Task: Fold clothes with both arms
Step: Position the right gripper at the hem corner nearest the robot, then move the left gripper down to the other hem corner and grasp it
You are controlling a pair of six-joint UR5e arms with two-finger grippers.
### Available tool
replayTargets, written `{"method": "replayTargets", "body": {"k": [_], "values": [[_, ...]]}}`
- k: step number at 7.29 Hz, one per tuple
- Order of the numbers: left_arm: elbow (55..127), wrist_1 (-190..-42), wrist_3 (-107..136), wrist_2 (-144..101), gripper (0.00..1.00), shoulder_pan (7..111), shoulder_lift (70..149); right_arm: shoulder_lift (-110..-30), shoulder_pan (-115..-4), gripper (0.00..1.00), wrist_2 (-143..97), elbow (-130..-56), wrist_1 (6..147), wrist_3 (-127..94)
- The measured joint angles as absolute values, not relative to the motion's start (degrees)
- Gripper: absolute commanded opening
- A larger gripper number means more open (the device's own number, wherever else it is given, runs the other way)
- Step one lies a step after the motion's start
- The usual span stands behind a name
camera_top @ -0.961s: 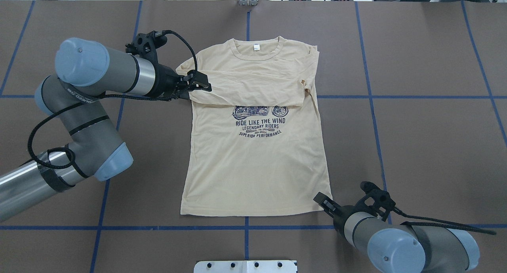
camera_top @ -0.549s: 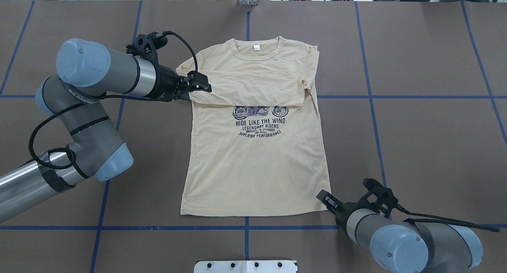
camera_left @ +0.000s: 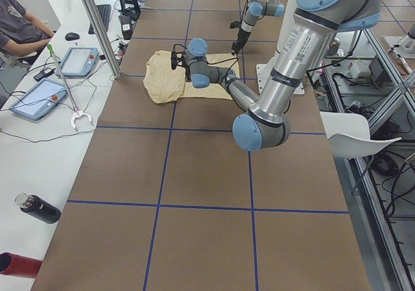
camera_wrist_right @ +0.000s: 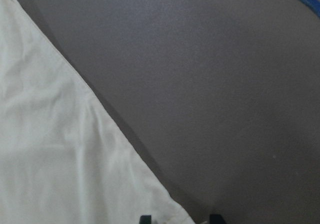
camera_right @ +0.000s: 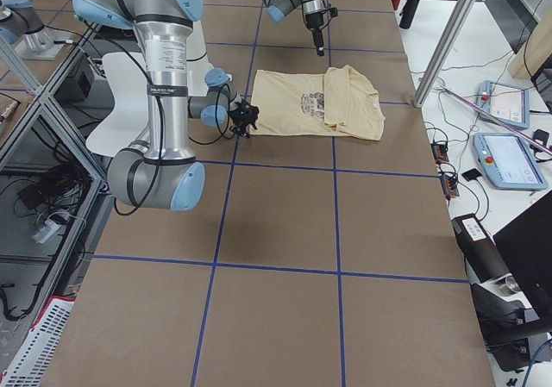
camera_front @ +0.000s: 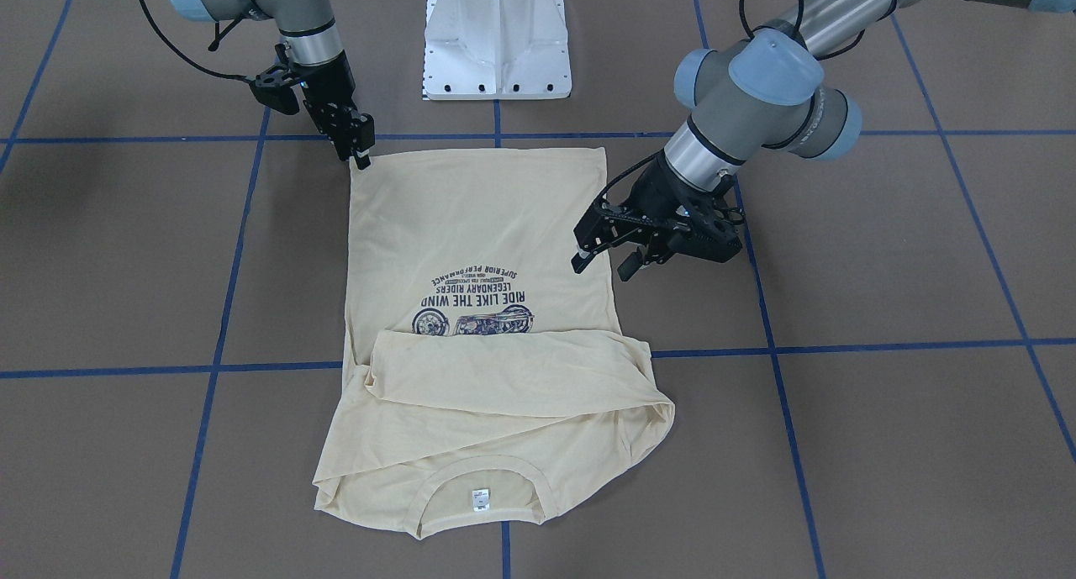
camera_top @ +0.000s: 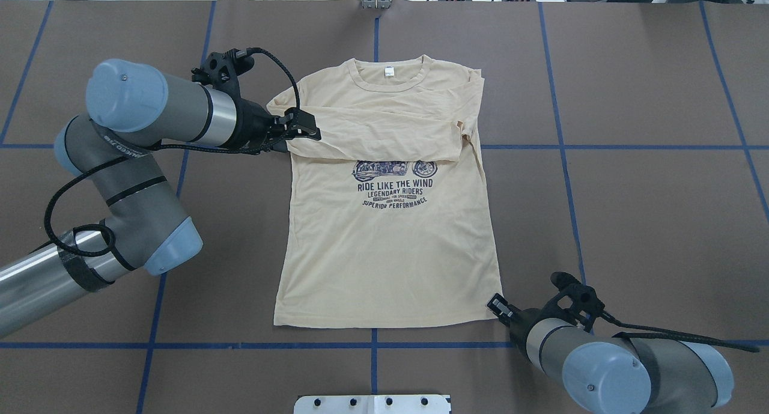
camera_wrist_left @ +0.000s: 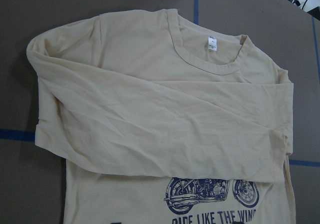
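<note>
My right pincer point(camera_top: 496, 304) gapes around the hem corner of the T-shirt point(camera_top: 384, 252), not closed; my left pincer point(camera_front: 602, 266) hovers open, empty, above its side edge. Cloth looks light, limp; I'd pinch corners
</note>
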State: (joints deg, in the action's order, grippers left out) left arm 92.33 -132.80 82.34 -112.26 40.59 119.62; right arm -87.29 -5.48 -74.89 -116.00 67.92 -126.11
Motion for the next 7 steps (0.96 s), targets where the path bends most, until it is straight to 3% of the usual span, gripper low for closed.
{"method": "replayTargets", "body": {"k": [5, 7], "values": [[92.77, -132.76, 83.35, -111.73, 0.79, 40.46, 118.84, -87.56, -5.76, 0.00, -75.02, -118.31, 70.40, -126.04], [95.58, -131.14, 87.76, -106.64, 0.79, 35.98, 115.48, -87.91, -5.79, 0.00, -75.05, -119.52, 71.65, -126.04]]}}
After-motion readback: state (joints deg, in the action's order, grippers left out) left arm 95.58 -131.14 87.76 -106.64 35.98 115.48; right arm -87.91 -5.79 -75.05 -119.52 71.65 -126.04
